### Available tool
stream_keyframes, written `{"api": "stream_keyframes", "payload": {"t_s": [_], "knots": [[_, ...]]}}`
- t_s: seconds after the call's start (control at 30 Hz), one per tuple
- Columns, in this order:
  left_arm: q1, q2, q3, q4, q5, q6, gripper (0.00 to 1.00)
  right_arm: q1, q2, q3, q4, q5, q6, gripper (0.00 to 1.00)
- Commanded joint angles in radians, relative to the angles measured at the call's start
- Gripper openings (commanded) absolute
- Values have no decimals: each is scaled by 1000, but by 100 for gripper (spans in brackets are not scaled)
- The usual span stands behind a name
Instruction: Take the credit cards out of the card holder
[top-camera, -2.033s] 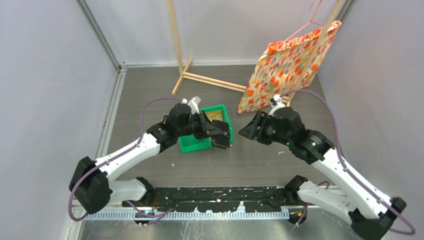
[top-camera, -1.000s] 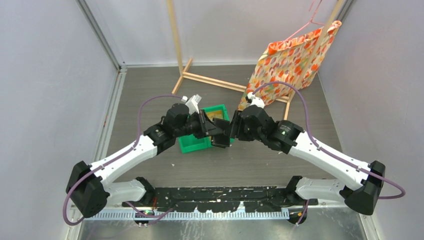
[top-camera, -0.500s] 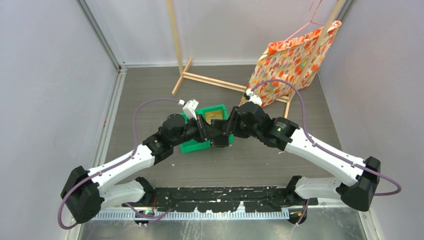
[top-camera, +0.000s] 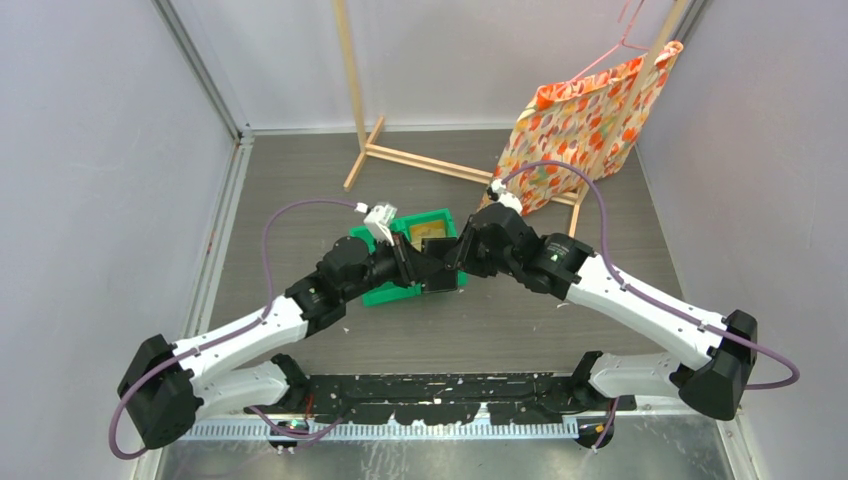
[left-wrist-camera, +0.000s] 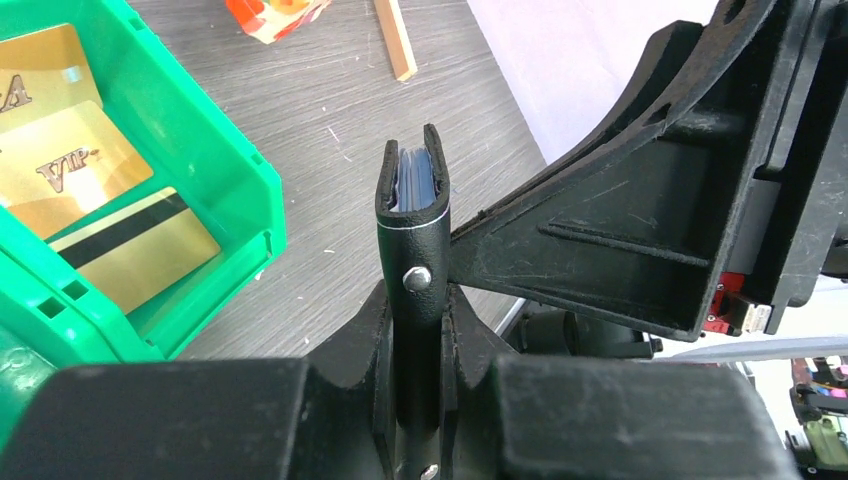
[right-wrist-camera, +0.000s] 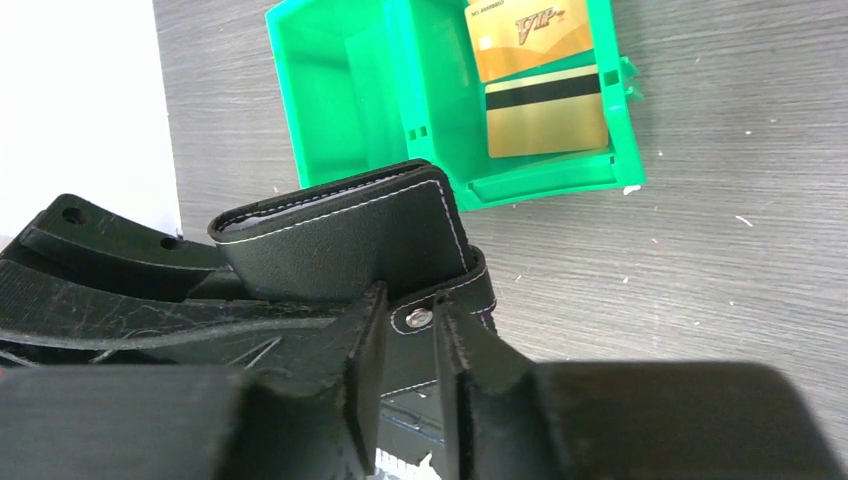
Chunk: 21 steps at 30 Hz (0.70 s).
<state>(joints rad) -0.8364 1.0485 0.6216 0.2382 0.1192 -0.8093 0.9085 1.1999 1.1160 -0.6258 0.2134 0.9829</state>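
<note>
A robotics laboratory test cell is indicated: a grey wood-grain surface is enclosed by plain pale panel walls on silver aluminium posts, with two white-and-black robot arms bolted at its edge.

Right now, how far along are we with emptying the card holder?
Done: three gold credit cards lie in the green bin. In hand: the left gripper clamps the folded card holder, and the right gripper is closing on its strap. Remaining: probably open it; whether cards remain inside cannot be seen.

White arms, black joints, purple cables
</note>
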Motion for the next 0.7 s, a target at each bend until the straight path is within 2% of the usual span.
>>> {"api": "stream_keyframes", "payload": {"t_s": [0.0,0.13,0.3,0.67], "knots": [[-9,-49,1,131,-42,22,0,3,7,-23,-20,-23,23,26],[-10,-53,-1,131,-50,25,1,4,3,-33,-33,-20,22,21],[-10,-49,0,131,-59,24,1,4,4,-37,-38,-24,13,1],[-10,-43,4,119,-90,21,1,3,20,-59,-77,-25,-16,1]]}}
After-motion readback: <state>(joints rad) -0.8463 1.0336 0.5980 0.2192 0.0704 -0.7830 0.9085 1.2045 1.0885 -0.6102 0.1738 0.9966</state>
